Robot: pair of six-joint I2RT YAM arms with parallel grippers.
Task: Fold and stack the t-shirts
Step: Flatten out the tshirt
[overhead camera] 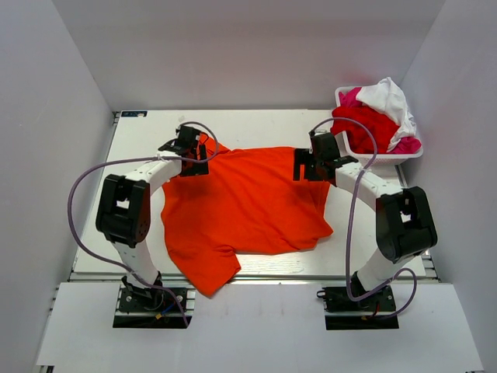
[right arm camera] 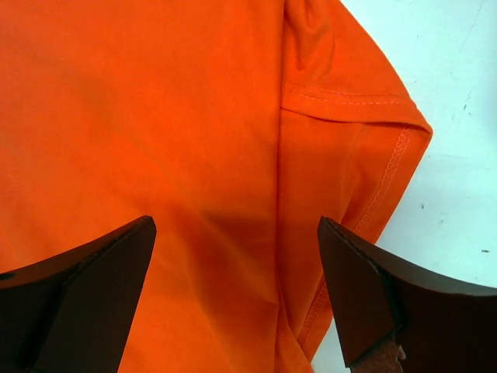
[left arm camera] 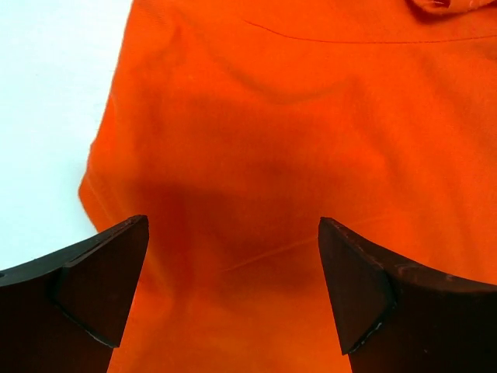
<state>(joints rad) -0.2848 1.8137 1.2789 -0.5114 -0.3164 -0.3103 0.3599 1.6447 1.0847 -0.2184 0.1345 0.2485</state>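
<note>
A bright orange t-shirt (overhead camera: 241, 206) lies spread flat on the white table, one part hanging over the near edge. My left gripper (overhead camera: 194, 159) is open above the shirt's far left corner; the left wrist view shows orange cloth (left arm camera: 295, 155) between the parted fingers (left arm camera: 109, 272). My right gripper (overhead camera: 308, 165) is open above the far right corner; the right wrist view shows a hemmed sleeve (right arm camera: 349, 148) between its fingers (right arm camera: 357, 280). Neither holds cloth. Red, magenta-pink and white t-shirts (overhead camera: 373, 120) are heaped in a basket.
A white basket (overhead camera: 411, 153) with the heaped shirts stands at the far right corner of the table (overhead camera: 264, 124). White walls close in the back and both sides. The table's near edge (overhead camera: 311, 277) runs in front of the arm bases.
</note>
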